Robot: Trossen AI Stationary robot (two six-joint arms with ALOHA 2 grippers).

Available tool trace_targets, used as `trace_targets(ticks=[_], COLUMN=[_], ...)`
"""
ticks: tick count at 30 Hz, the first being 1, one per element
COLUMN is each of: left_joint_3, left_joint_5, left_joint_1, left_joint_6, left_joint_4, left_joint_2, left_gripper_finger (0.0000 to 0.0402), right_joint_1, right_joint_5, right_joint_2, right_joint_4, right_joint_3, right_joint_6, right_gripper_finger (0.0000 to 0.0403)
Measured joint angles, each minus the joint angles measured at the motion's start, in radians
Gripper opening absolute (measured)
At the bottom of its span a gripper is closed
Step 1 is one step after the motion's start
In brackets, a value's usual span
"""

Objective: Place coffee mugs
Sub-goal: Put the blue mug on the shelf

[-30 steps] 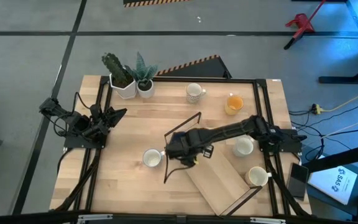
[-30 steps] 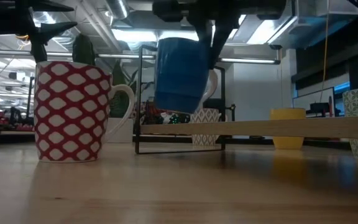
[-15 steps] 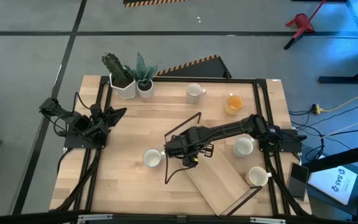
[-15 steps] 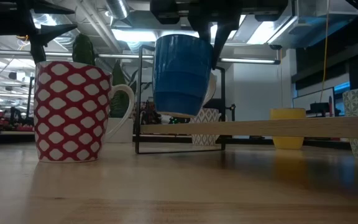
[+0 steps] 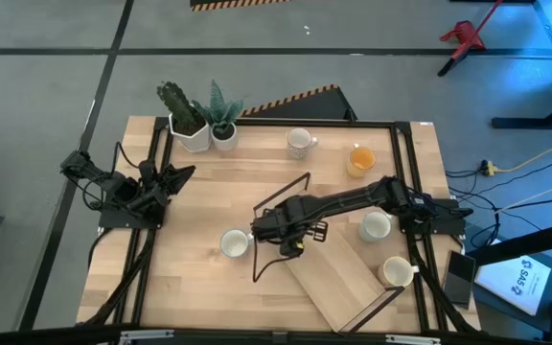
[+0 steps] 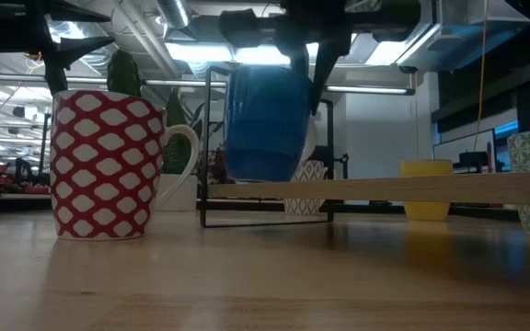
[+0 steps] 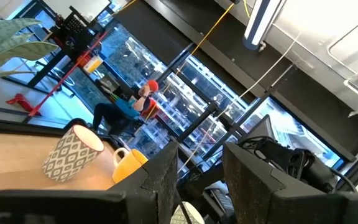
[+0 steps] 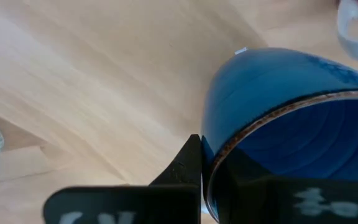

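High view shows the bench [image 5: 190,287] with the right gripper [image 5: 274,228] near its middle, pinching the rim of the dark blue mug [image 6: 265,124] aloft, just beside the red-patterned mug [image 5: 234,243]. A one-sided rim pinch could let it tilt or slip onto the black wire frame [image 5: 281,196]. Open wood lies toward the left edge, where the left gripper [image 5: 175,178] waits, fingers spread.

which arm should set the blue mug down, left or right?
Right. The right gripper is already clamped on the rim of the blue mug, holding it off the table near the red patterned mug. The left gripper is parked at the table's left edge, holding nothing.
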Motion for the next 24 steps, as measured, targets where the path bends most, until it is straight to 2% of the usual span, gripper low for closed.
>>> trace_targets(ticks=[5, 14, 24], left_joint_3=[0.000, 0.000, 0.000], left_joint_5=[-0.003, -0.004, -0.004], left_joint_1=[0.000, 0.000, 0.000], left_joint_6=[0.000, 0.000, 0.000], left_joint_4=[0.000, 0.000, 0.000], left_joint_2=[0.000, 0.000, 0.000], left_gripper_finger=[0.0121, 0.0121, 0.0121], right_joint_1=[-0.002, -0.002, -0.002], right_joint_5=[0.011, 0.013, 0.012], right_joint_2=[0.000, 0.000, 0.000], right_joint_4=[0.003, 0.003, 0.052], right_joint_3=[0.000, 0.000, 0.000], right_joint_6=[-0.001, -0.001, 0.018], right_gripper_finger=[0.0002, 0.0035, 0.0053])
